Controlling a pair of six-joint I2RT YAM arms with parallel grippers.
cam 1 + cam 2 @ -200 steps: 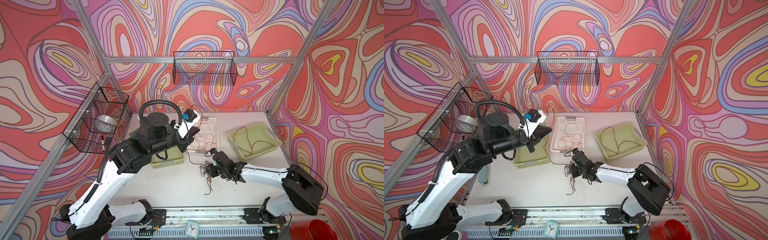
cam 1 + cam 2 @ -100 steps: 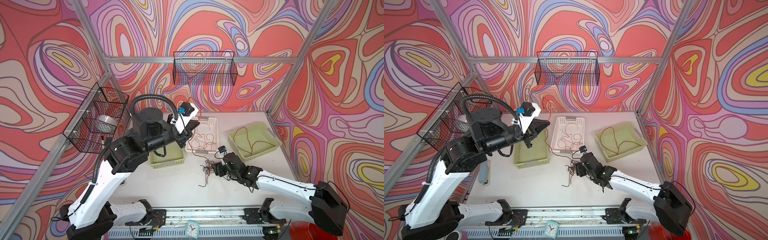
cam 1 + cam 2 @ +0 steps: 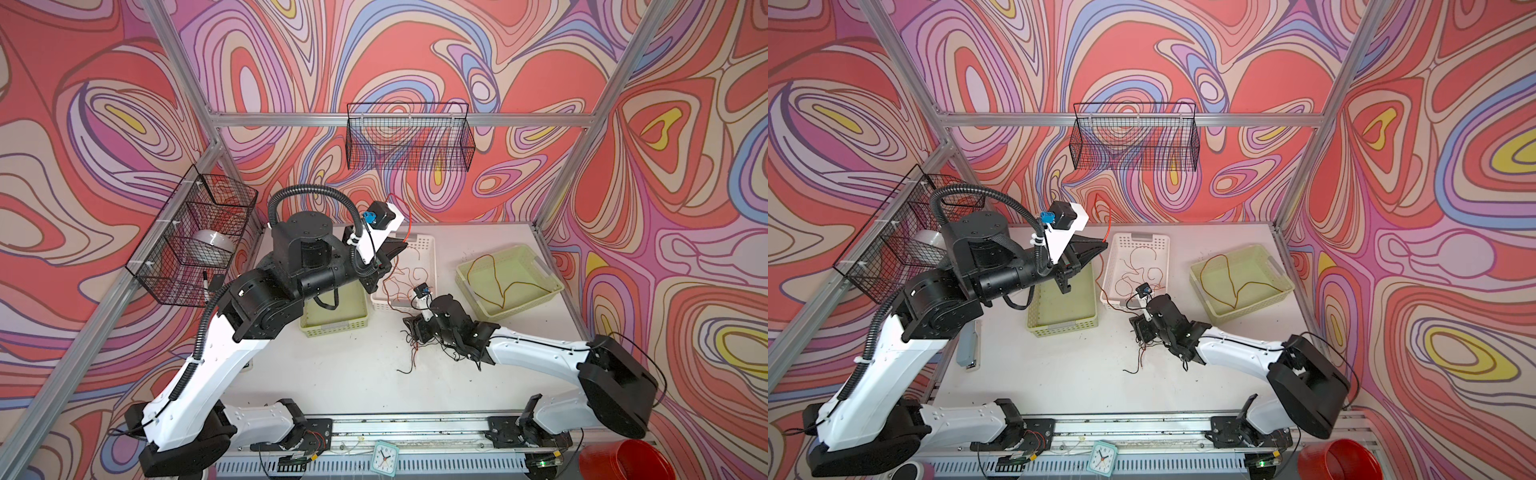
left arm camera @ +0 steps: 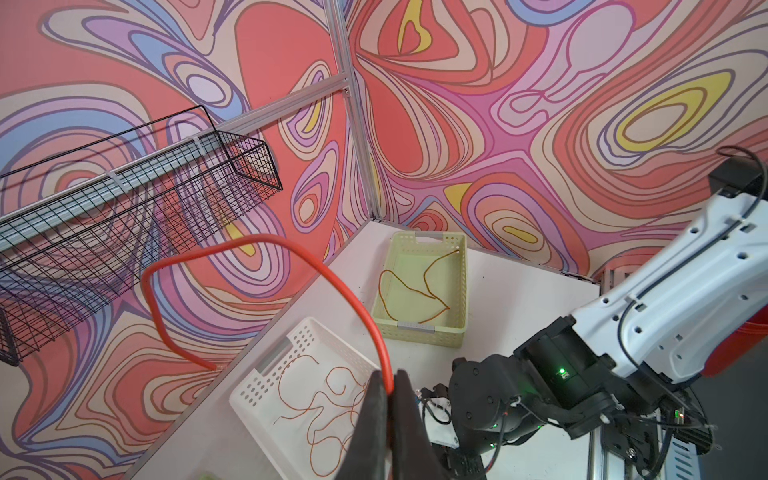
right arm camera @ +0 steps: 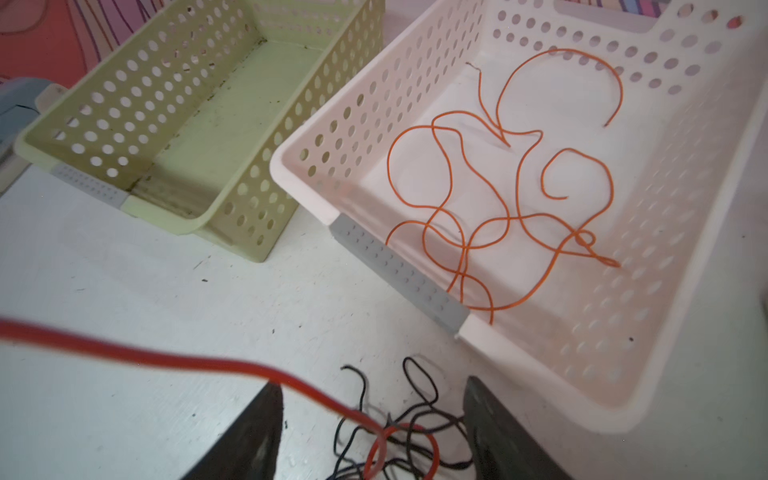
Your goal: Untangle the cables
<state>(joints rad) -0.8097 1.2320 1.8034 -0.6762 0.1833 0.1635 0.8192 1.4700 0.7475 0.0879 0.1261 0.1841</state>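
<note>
Left gripper point(image 4: 388, 386) was clamped shut on the red cable point(image 4: 266, 239), held up in the air above the left rim of the white basket point(image 3: 433, 266). From the pinch, the short end of that cable arched up and over and hung free. The long end dropped to the table point(image 3: 332, 374) in front of the white basket and ran straight into the tangle of black cables point(image 5: 409, 368), where it made a little red loop.

That tangle sat just in front of the white basket's near corner. The right gripper point(image 5: 370, 395) was down over it with its jaws spread wide, one finger on each side of the knot, not pinching anything as far as the wrist view showed.

Inside the white basket were a few orange cables point(image 5: 490, 216), loosely looped over each other on the floor of it. One had a small knot-like curl near its end.

Right next to the white basket on the left arm's side was the left green basket point(image 5: 124, 104), showing only a grubby floor. On the other side, a bit apart, the right green basket point(image 3: 519, 307) held one brown-orange cable point(image 3: 503, 291) lying in a big open loop.

Up on the back wall behind the white basket hung a black wire basket point(image 3: 409, 141).
</note>
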